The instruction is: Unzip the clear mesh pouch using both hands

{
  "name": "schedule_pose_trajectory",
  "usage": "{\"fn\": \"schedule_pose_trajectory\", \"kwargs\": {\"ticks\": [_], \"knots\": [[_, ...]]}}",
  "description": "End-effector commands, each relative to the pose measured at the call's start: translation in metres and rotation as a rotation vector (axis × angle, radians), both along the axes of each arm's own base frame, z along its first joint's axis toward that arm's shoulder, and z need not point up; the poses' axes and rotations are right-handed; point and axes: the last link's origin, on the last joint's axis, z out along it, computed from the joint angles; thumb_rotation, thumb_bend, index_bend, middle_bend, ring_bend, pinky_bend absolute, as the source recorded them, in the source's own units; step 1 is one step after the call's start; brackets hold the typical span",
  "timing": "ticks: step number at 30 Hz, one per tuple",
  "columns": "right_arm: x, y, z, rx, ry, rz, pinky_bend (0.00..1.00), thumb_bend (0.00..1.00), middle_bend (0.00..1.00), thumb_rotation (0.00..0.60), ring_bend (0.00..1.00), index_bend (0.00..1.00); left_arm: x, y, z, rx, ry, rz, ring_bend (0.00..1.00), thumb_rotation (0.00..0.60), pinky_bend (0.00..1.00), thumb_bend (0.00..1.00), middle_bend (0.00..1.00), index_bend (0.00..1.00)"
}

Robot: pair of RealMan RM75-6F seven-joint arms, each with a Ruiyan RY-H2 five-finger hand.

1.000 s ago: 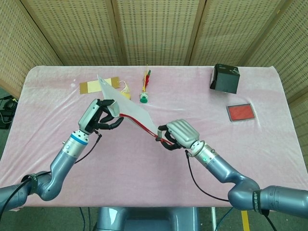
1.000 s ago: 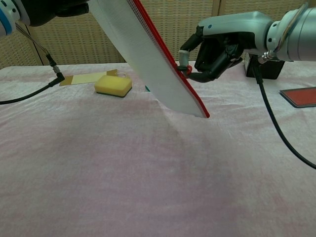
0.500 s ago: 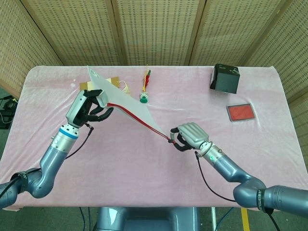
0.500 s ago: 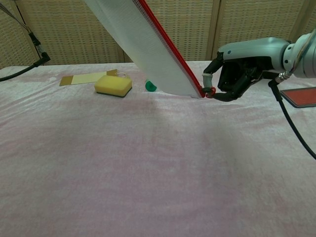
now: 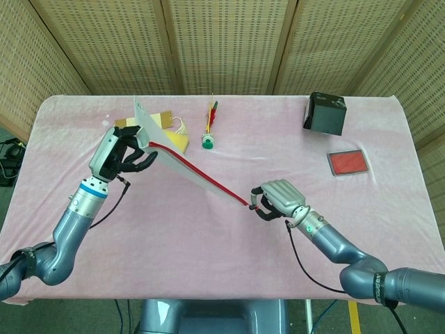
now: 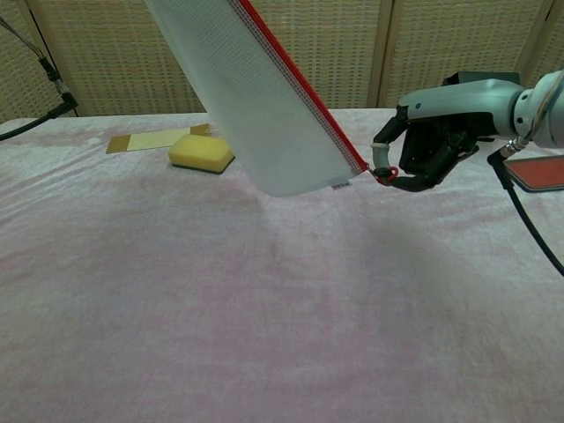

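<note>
Pouch (image 5: 182, 158) is stretched diagonally: far end gripped by left hand (image 5: 125, 151), zipper pull (image 6: 382, 174) pinched at near end by right hand (image 6: 432, 150).

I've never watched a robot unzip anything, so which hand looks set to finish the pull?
The right hand, probably. It pinches the zipper pull at the low end of the mesh pouch, while the left hand only holds the raised far end as an anchor.

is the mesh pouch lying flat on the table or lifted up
Lifted. The mesh pouch hangs tilted between the left hand and the right hand, its low corner just above the tablecloth.
</note>
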Motion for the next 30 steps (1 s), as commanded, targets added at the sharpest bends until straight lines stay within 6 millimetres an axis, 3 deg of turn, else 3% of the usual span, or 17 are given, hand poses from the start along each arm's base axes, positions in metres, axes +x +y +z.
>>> {"fn": "schedule_pose_trajectory", "kwargs": {"ticks": [1,2,3,4,5,6,8,12,19,22,25,27,28,30], "knots": [[0.001,0.0,0.0,-0.003,-0.013,0.001,1.0,0.68,0.98,0.6,0.98,0.82,0.0,0.0,-0.002,-0.009,0.003,-0.001,0.9,0.6,1.0,0.76,1.0,0.93],[0.002,0.0,0.0,-0.003,-0.02,0.004,1.0,0.61,0.98,0.6,0.98,0.74,-0.001,0.0,-0.003,-0.011,0.004,-0.003,0.9,0.6,1.0,0.7,1.0,0.91],[0.002,0.0,0.001,-0.001,-0.024,0.005,1.0,0.45,0.98,0.6,0.98,0.58,-0.001,-0.001,-0.004,-0.012,0.008,-0.006,0.9,0.6,1.0,0.61,1.0,0.86],[0.001,0.0,0.001,0.002,-0.025,0.004,1.0,0.32,0.98,0.6,0.98,0.45,-0.002,-0.001,-0.005,-0.014,0.019,-0.009,0.9,0.6,1.0,0.41,1.0,0.72],[0.001,0.0,0.002,0.0,-0.025,0.007,1.0,0.14,0.97,0.6,0.98,0.25,-0.003,-0.002,-0.007,-0.014,0.036,-0.014,0.9,0.6,1.0,0.2,1.0,0.48],[0.001,-0.001,0.004,-0.007,-0.023,0.013,1.0,0.03,0.97,0.6,0.98,0.11,-0.004,-0.002,-0.008,-0.016,0.055,-0.021,0.9,0.6,1.0,0.06,1.0,0.24],[0.0,-0.003,0.007,-0.03,-0.01,0.037,1.0,0.0,0.97,0.6,0.98,0.01,-0.007,-0.001,-0.006,0.004,0.087,-0.023,0.9,0.6,0.99,0.0,1.0,0.02],[-0.005,-0.004,0.013,-0.06,0.006,0.058,1.0,0.0,0.96,0.6,0.98,0.0,-0.012,-0.003,-0.001,0.057,0.107,-0.013,0.89,0.6,0.98,0.0,1.0,0.0],[-0.027,0.0,0.047,-0.242,0.072,0.149,1.0,0.0,0.95,0.6,0.97,0.0,-0.033,-0.003,0.036,0.21,0.252,0.031,0.84,0.6,0.95,0.0,0.93,0.0],[-0.044,0.005,0.065,-0.33,0.077,0.156,1.0,0.0,0.9,0.6,0.93,0.0,-0.052,-0.012,0.049,0.275,0.359,0.06,0.68,0.6,0.81,0.0,0.76,0.0],[-0.064,0.013,0.082,-0.414,0.074,0.147,0.96,0.0,0.75,0.6,0.81,0.0,-0.072,-0.023,0.061,0.333,0.477,0.086,0.32,0.6,0.43,0.0,0.38,0.0],[-0.074,0.02,0.09,-0.456,0.075,0.144,0.76,0.0,0.52,0.6,0.61,0.0,-0.082,-0.032,0.066,0.364,0.542,0.105,0.06,0.6,0.13,0.0,0.1,0.0],[-0.083,0.025,0.095,-0.481,0.087,0.136,0.66,0.0,0.42,0.6,0.5,0.0,-0.091,-0.038,0.069,0.39,0.6,0.123,0.02,0.6,0.07,0.0,0.05,0.0],[-0.095,0.033,0.101,-0.518,0.107,0.126,0.3,0.0,0.13,0.6,0.16,0.0,-0.104,-0.049,0.073,0.421,0.682,0.152,0.0,0.6,0.0,0.0,0.0,0.0]]}}
